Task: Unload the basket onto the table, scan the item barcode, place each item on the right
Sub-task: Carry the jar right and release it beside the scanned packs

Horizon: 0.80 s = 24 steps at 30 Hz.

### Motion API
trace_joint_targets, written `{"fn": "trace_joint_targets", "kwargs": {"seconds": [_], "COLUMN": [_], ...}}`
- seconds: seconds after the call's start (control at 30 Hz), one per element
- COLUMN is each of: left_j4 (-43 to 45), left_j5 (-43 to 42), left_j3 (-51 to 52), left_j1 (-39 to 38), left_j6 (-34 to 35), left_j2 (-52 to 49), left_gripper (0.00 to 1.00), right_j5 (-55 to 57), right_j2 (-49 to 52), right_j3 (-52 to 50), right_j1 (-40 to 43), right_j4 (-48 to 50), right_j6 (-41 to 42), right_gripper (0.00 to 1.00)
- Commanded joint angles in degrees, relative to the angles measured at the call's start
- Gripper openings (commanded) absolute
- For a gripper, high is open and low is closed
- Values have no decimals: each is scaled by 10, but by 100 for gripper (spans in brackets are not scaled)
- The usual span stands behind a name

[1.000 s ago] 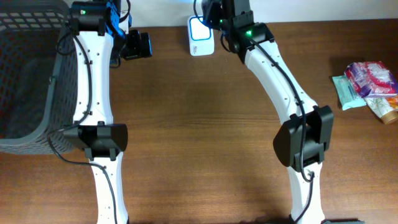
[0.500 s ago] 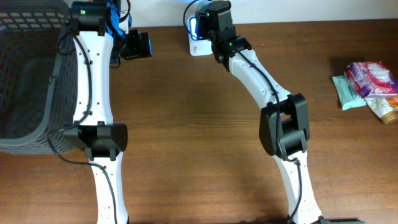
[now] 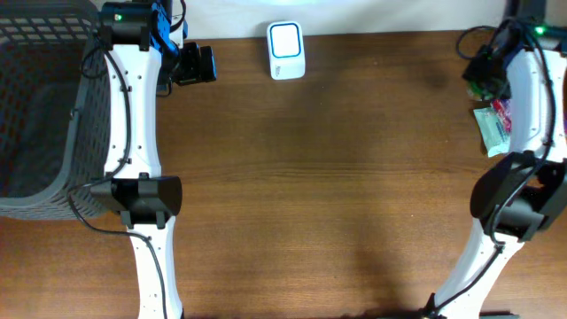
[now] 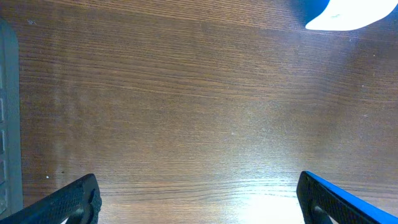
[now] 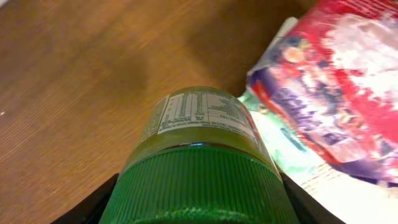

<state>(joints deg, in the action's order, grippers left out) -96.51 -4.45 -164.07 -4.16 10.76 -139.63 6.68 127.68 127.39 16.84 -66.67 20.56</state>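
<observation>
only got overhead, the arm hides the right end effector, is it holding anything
observer: Yes. The right end effector holds a green bottle, with its fingers on either side of the ribbed green lid.
operator: barcode showing
observer: Not from the wrist camera. Only a white nutrition panel faces it.
operator: and the left one
observer: The left end effector is wide open over the wooden table and holds nothing.

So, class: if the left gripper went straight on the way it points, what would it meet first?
Probably the bare table: its wrist view shows only wood ahead of the open left gripper. The scanner sits off to the side of that line, though depth is unclear.
</observation>
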Motion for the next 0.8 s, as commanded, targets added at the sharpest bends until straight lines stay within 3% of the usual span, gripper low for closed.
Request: {"fn": "trace_joint_targets", "kwargs": {"seconds": [0.0,0.23,0.4,0.63,0.77], "left_j4": [0,0,0,0,0], "left_j5": [2,2,2,2,2], "left_j3": [1,1,0,0,0], "left_j1": [1,1,1,1,1], "left_j6": [1,1,1,1,1], "left_j2": [5,5,5,5,5], "left_gripper": [99,99,99,99,99], "right_j5": [-34,-13,-10,-8,-23], "right_j2": [-65,-97,-94,-92,-94], "right_j3": [4,-8,-105,-292,-281], "right_j1": [32,178,211,211,211], "right_j4": [-30,-223,-148,43,48], "right_j6": [-2,-4,-1,-2,-2], "right_gripper": [58,61,61,70,77]}}
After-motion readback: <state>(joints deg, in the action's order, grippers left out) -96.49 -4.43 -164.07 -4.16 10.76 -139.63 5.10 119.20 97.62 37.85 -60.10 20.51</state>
